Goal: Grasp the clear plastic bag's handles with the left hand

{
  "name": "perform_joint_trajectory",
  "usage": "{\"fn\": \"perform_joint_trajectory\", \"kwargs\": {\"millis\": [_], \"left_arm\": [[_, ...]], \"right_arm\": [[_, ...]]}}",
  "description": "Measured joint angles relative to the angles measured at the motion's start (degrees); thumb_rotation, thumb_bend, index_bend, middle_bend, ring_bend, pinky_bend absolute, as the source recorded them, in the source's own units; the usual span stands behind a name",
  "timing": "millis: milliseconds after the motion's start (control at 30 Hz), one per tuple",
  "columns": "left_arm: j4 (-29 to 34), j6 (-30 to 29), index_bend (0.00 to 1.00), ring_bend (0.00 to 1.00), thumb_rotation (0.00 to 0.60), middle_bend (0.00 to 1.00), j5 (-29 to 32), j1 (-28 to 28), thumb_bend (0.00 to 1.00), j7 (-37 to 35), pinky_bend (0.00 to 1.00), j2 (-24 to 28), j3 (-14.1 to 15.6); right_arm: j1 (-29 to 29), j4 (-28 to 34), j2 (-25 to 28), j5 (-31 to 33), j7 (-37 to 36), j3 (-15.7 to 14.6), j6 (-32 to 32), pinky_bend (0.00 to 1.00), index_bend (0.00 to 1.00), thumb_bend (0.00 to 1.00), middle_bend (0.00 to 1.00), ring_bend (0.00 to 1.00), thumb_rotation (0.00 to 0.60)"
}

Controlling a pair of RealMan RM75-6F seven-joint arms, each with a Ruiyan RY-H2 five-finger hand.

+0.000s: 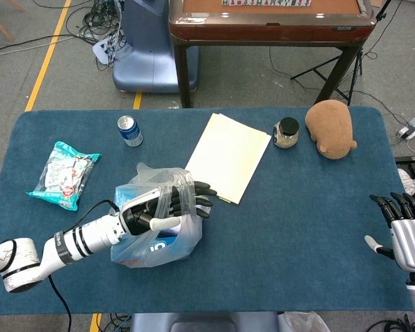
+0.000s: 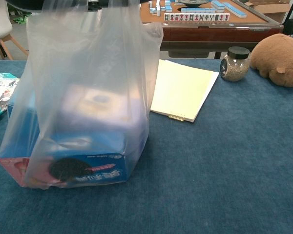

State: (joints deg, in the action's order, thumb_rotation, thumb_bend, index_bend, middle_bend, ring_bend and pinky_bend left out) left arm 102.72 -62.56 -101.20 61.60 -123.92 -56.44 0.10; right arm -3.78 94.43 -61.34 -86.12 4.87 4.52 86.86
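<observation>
The clear plastic bag (image 1: 152, 243) stands near the table's front left, with a blue cookie box (image 2: 78, 168) inside. My left hand (image 1: 167, 204) is at the bag's mouth, its fingers (image 1: 202, 200) stretched out straight and apart, pointing right. The bag's handles drape over and around those fingers, and the thumb sits below them without closing on the plastic. In the chest view the bag (image 2: 83, 97) is pulled up taut to the frame's top, where a dark bit of the hand (image 2: 95, 4) shows. My right hand (image 1: 407, 235) is held open above the table's right front edge.
A cream paper folder (image 1: 227, 155) lies just right of the bag. A drinks can (image 1: 129, 130) and a teal snack packet (image 1: 61, 173) are on the left. A jar (image 1: 286, 133) and a brown plush toy (image 1: 330, 128) sit at the back right of the blue table (image 1: 297, 228).
</observation>
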Motion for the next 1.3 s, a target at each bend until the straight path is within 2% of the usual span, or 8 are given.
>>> {"fn": "perform_joint_trajectory", "kwargs": {"millis": [100,300,467,633,900,967,1300], "left_arm": [[-0.34,-0.42,0.16,0.18,0.600,0.16,0.01,0.21,0.25,-3.52,0.37,0.45,0.28],[0.19,0.09,0.23,0.31,0.600,0.29,1.64,0.25,0.25,-5.47,0.59,1.84,0.52],[2.14,2.06,0.35,0.49,0.600,0.44,3.12,0.20,0.25,-3.69,0.83,3.58,0.45],[4.41,4.47,0.44,0.63,0.600,0.53,3.62,0.32,0.25,-0.95,0.96,6.03,0.56],[8.80,7.19,0.51,0.75,0.600,0.65,5.18,-0.32,0.34,2.97,1.00,10.16,0.10],[9.33,7.50,0.53,0.78,0.600,0.68,5.53,-0.55,0.40,3.30,1.00,10.88,-0.08],[11.89,7.28,0.55,0.81,0.600,0.72,7.65,-2.42,0.49,5.02,1.00,15.33,-2.48]], "right_arm": [[-0.09,0.07,0.00,-0.10,0.14,0.00,-0.10,0.12,0.21,0.12,0.24,0.13,0.600],[-0.19,0.26,0.08,-0.06,0.34,0.12,-0.15,0.12,0.21,0.12,0.24,0.13,0.600],[-0.17,0.35,0.13,0.05,0.38,0.14,-0.16,0.12,0.21,0.12,0.24,0.13,0.600],[-0.19,0.37,0.10,0.18,0.43,0.18,-0.26,0.12,0.21,0.12,0.24,0.13,0.600],[-0.12,0.35,0.18,0.14,0.22,0.20,-0.11,0.12,0.21,0.12,0.24,0.13,0.600],[-0.07,0.32,0.19,0.14,0.13,0.20,-0.04,0.12,0.21,0.12,0.24,0.13,0.600],[0.11,0.23,0.38,-0.08,-0.22,0.15,0.26,0.12,0.21,0.12,0.24,0.13,0.600]]}}
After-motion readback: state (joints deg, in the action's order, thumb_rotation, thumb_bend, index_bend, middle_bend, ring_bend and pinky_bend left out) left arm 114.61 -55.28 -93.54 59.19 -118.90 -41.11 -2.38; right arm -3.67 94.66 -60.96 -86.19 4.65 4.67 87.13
